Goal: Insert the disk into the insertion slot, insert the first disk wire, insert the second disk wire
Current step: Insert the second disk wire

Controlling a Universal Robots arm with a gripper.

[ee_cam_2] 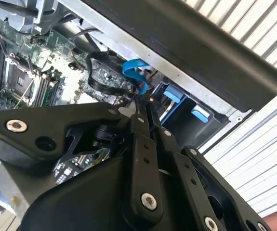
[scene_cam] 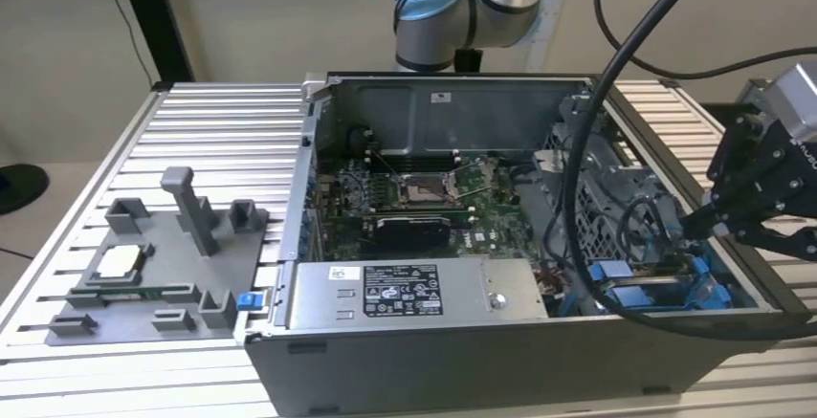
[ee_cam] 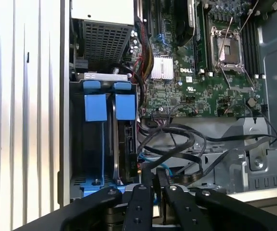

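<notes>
We find the gripper (ee_cam: 153, 179) low over the drive corner of the open case (scene_cam: 511, 341), its two fingers (ee_cam_2: 141, 115) pressed together with no visible gap; whether a wire end is pinched between the tips we cannot tell. In the second wrist view the tips sit against a blue wire (ee_cam_2: 134, 72) and a bundle of black cables (ee_cam: 177, 139). In the exterior view the gripper (scene_cam: 715, 222) hangs at the view's right, just above the case rim, with thick black hoses crossing in front.

The disk (ee_cam: 126, 139) stands on edge inside the slot (ee_cam: 87, 144), its blue carrier tabs (ee_cam: 125, 106) showing at one end. The slot wall runs close along the case side, leaving little room there; the board (ee_cam: 201, 91) beyond lies open.

The disk's connector end is hidden behind cables and the gripper body. The power supply (scene_cam: 408, 294) covers the near edge of the case. A grey tray (scene_cam: 153, 275) lies well apart on the table (scene_cam: 230, 131).
</notes>
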